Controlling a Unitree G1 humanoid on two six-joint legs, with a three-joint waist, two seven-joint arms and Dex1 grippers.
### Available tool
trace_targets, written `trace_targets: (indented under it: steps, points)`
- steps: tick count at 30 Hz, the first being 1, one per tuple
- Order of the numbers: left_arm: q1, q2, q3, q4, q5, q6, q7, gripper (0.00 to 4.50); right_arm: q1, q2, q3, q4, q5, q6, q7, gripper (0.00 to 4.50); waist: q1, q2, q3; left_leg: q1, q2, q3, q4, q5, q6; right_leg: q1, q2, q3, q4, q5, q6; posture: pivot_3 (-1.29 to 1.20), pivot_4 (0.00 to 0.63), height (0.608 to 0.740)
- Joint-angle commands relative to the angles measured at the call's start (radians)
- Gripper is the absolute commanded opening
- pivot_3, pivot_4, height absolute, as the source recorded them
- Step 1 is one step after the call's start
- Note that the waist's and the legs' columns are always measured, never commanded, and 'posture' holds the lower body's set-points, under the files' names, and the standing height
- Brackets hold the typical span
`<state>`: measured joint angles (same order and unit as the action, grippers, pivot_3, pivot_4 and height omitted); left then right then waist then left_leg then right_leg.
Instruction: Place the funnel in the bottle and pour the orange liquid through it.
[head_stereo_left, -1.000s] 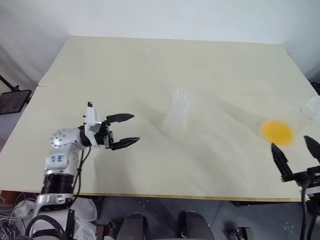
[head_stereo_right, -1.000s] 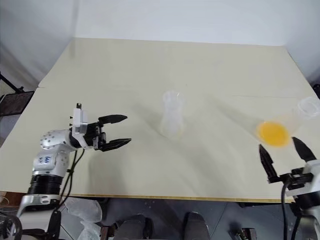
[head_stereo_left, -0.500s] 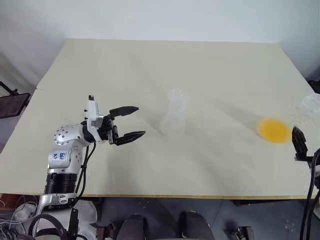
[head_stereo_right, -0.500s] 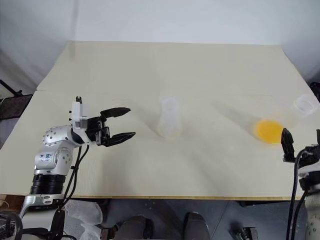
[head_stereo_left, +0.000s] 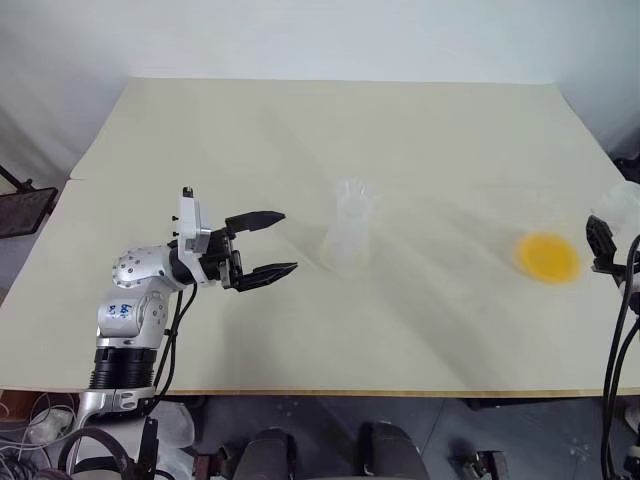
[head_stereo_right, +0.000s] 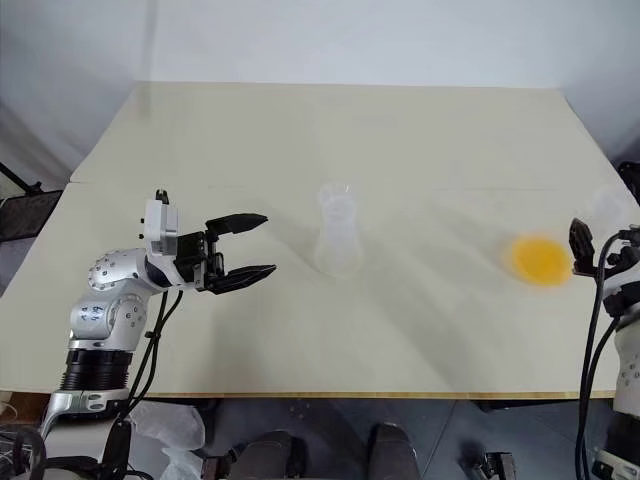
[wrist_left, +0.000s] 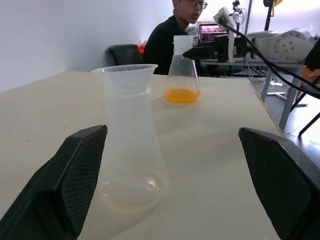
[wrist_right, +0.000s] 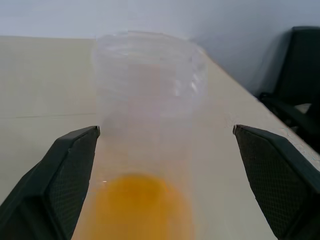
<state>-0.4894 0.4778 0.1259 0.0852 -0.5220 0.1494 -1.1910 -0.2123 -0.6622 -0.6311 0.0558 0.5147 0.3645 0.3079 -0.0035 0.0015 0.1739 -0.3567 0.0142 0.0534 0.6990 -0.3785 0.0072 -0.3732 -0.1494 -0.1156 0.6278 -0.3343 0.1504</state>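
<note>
Tabletop (head_stereo_left: 300, 150), right gripper (head_stereo_right: 597, 250) now farther (open)

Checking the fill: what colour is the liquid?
Yellow-orange liquid, clearest in the left wrist view.

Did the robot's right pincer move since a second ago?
Yes. The right pincer, open, went from the table's near edge, below the orange liquid, up and outward to the liquid's right side.
</note>
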Motion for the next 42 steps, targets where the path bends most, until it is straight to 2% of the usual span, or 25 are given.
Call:
trace_targets:
  steps: [1,13,15,19,21,29,35,38,42]
  points:
    - [0.01,-0.006,0.007,-0.044,-0.019,-0.02,0.013,4.48,-0.046,-0.042,-0.001,0.036,0.008,0.009,0.036,4.5,0.002,0.0,0.0,0.0,0.0,0.0,0.0,0.0,0.0,0.0,0.0,0.0,0.0,0.0,0.0,0.0,0.15,0.74]
    - [0.037,-0.004,0.015,-0.062,-0.02,-0.029,0.033,4.48,-0.151,-0.041,0.023,0.153,-0.026,-0.08,0.09,4.5,0.0,0.0,0.0,-0.001,0.0,0.0,0.0,0.0,0.0,0.0,0.0,-0.001,-0.001,0.0,0.0,0.0,0.15,0.74]
    - [0.04,-0.004,0.015,-0.063,-0.02,-0.03,0.035,4.5,-0.161,-0.037,0.023,0.167,-0.026,-0.097,0.098,4.08,0.0,0.0,0.0,-0.001,0.0,0.0,0.0,0.0,0.0,0.0,0.0,-0.001,0.0,0.0,0.0,0.0,0.15,0.74]
    - [0.044,-0.004,0.015,-0.065,-0.02,-0.034,0.042,4.5,-0.168,-0.036,0.036,0.189,-0.033,-0.109,0.11,2.83,0.0,0.0,0.0,-0.001,0.0,0.0,0.0,0.0,0.0,0.0,0.0,-0.001,-0.001,0.0,0.0,0.0,0.15,0.74]
    - [0.045,-0.005,0.014,-0.065,-0.019,-0.036,0.045,4.5,-0.172,-0.033,0.037,0.192,-0.028,-0.104,0.111,2.46,0.0,0.0,0.0,-0.001,0.0,0.0,0.0,0.0,0.0,0.0,0.0,-0.001,-0.001,0.0,0.0,0.0,0.15,0.74]
    - [0.038,-0.009,0.018,-0.048,-0.016,-0.053,0.056,4.5,-0.216,-0.032,0.062,0.104,0.019,-0.056,0.129,2.46,-0.001,0.0,0.0,-0.001,0.0,0.0,0.0,0.0,0.0,-0.001,0.0,-0.001,-0.001,0.0,0.0,0.0,0.15,0.74]
    - [0.04,-0.015,0.015,-0.042,-0.014,-0.062,0.061,4.5,-0.282,-0.014,0.087,0.016,0.036,-0.014,0.079,2.46,-0.001,0.001,0.001,-0.002,0.0,-0.001,0.0,0.0,0.0,-0.001,0.0,-0.001,0.0,0.0,0.0,0.0,0.15,0.74]
    - [0.048,-0.02,0.017,-0.042,-0.012,-0.069,0.067,4.5,-0.332,-0.025,0.205,-0.096,0.035,0.125,0.063,2.46,-0.001,0.001,0.001,-0.002,0.0,-0.001,0.0,0.0,0.0,-0.001,0.0,-0.001,-0.001,0.0,0.0,0.0,0.15,0.74]
    - [0.058,-0.024,0.023,-0.046,-0.009,-0.073,0.085,4.5,-0.359,-0.073,0.404,-0.217,-0.2,0.128,-0.01,2.46,-0.002,0.001,0.001,-0.002,0.0,-0.002,0.0,0.0,0.0,-0.002,0.0,-0.001,0.0,0.0,0.0,0.0,0.15,0.74]
